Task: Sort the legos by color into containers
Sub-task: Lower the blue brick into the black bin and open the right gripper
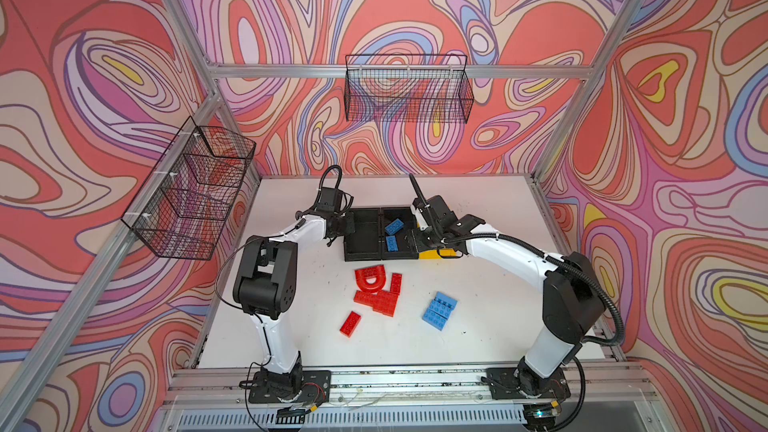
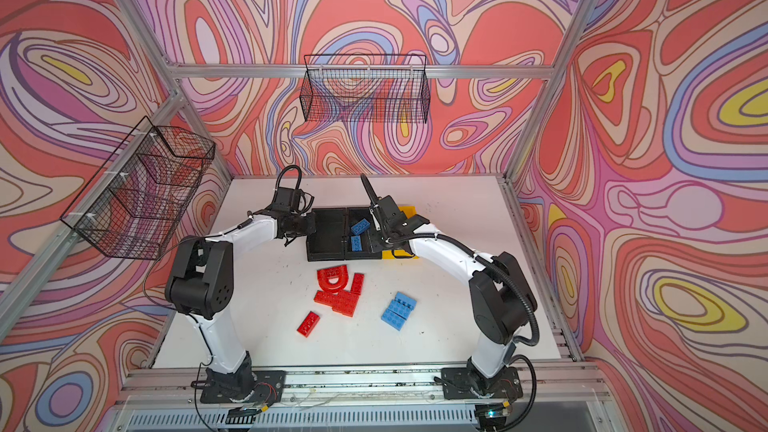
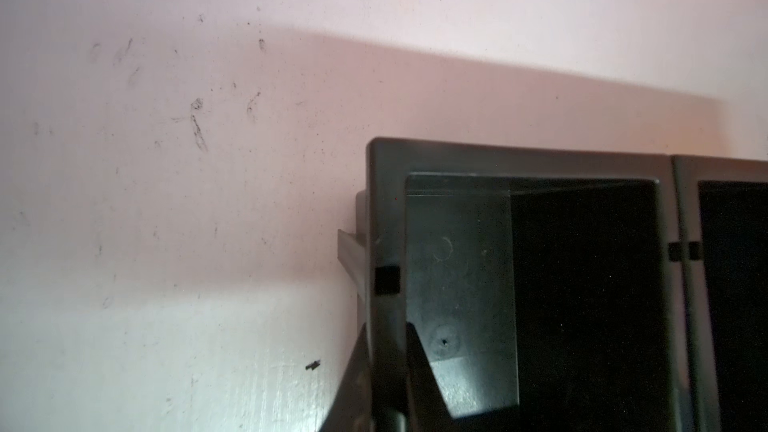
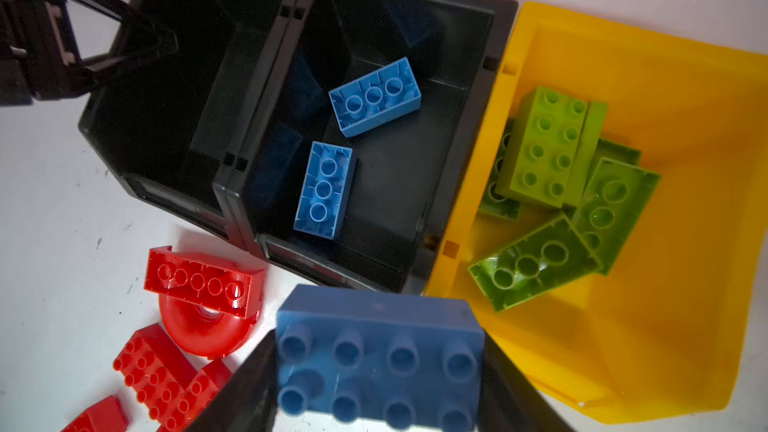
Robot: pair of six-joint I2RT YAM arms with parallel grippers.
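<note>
The right gripper (image 4: 376,392) is clamping a blue brick (image 4: 374,317) between its fingers, studs facing the wrist camera. Only the right wrist view is showing this grip; in both top views the wrist is covering the brick. Just past this gripper's tips the middle black bin (image 4: 482,76) is holding two blue bricks (image 4: 374,95), undersides up. Beside the tips, on the side away from the other arm, the yellow bin (image 4: 665,326) is holding lime green bricks (image 4: 548,143), which both top views are hiding under the arm. The left gripper (image 3: 387,326) is pinching the outer wall of the left black bin (image 3: 498,162), one finger inside and one outside, jaws narrow. Only the top views are showing the loose blue bricks (image 1: 439,311) lying on the table (image 1: 498,326) well behind the right gripper, toward its base. The red bricks (image 1: 376,299) and red arch (image 1: 368,273) are lying behind both grippers, between the arms.
</note>
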